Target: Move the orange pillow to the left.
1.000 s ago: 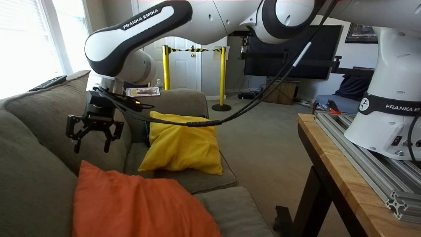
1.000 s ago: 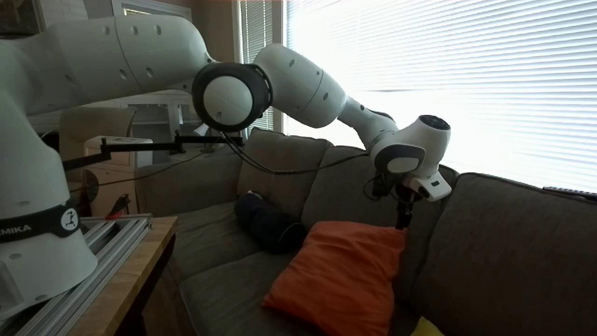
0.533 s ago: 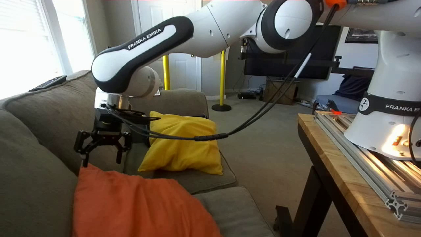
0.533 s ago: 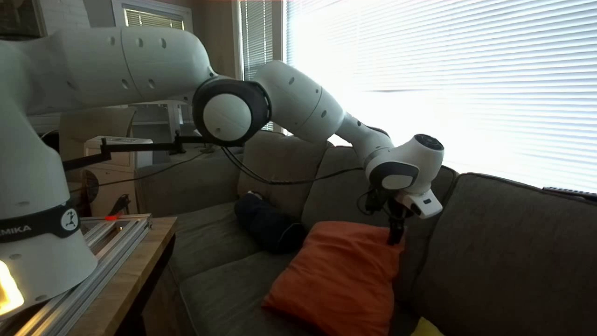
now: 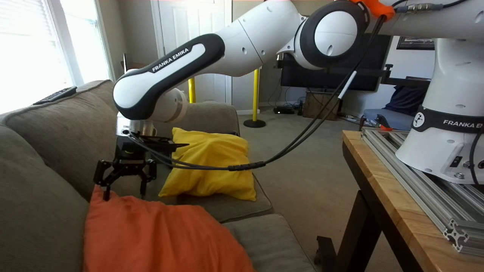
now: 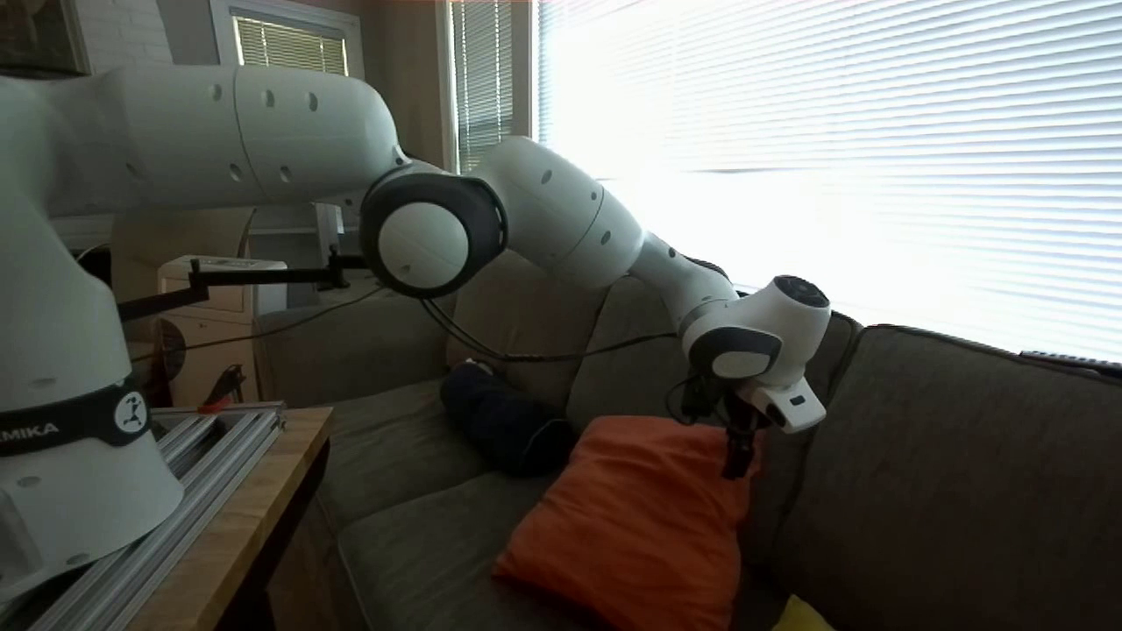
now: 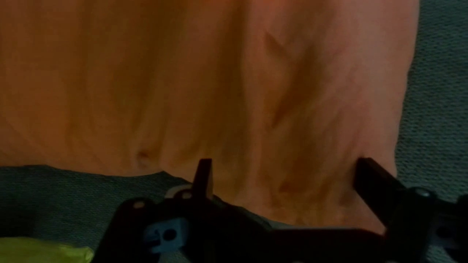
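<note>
Wht arm (image 5: 257, 36), blk trim (image 5: 216, 48), blk 2-finger gripper (image 5: 124, 193), blk cables (image 5: 246, 166)

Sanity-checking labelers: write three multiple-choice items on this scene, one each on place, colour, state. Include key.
1. Where is the orange pillow?
A) on the table
B) on the sofa
C) on the floor

2. In an exterior view, what colour is the far pillow, behind the cable?
A) green
B) white
C) yellow

3. What state is the tool in?
A) open
B) shut on nothing
C) shut on the far pillow

Right letters:
1 B, both exterior views show it lying there.
2 C, its cloth shows bright yellow.
3 A, its fingers stand wide apart in the wrist view.
</note>
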Controlling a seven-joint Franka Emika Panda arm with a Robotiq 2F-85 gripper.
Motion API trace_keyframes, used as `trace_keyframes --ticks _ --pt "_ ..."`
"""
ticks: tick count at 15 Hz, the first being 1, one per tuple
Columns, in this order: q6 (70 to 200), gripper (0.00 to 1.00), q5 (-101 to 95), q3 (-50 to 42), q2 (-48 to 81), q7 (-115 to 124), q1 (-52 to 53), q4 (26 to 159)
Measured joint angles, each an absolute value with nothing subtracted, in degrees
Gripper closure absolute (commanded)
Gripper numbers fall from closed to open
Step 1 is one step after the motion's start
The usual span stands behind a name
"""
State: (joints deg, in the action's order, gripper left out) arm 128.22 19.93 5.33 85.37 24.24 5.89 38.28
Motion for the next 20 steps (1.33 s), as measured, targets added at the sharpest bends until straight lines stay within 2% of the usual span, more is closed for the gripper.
trace_keyframes --ticks 1,2,3,5,14,16,20 --pt "128.68 0.0 19.93 5.66 85.37 24.19 5.82 38.31" --pt "129.17 0.05 19.93 6.07 85.37 24.13 5.77 38.38" --pt "129.78 0.26 19.94 6.49 85.37 24.01 5.75 38.59" --pt "130.77 0.32 19.98 7.3 85.41 23.83 5.75 39.32" --pt "134.66 0.96 20.11 8.68 85.47 23.71 5.11 43.04" --pt "135.08 1.0 20.13 8.91 85.46 23.71 4.83 43.14" --pt "135.12 0.99 20.18 9.43 85.13 23.72 4.64 42.61"
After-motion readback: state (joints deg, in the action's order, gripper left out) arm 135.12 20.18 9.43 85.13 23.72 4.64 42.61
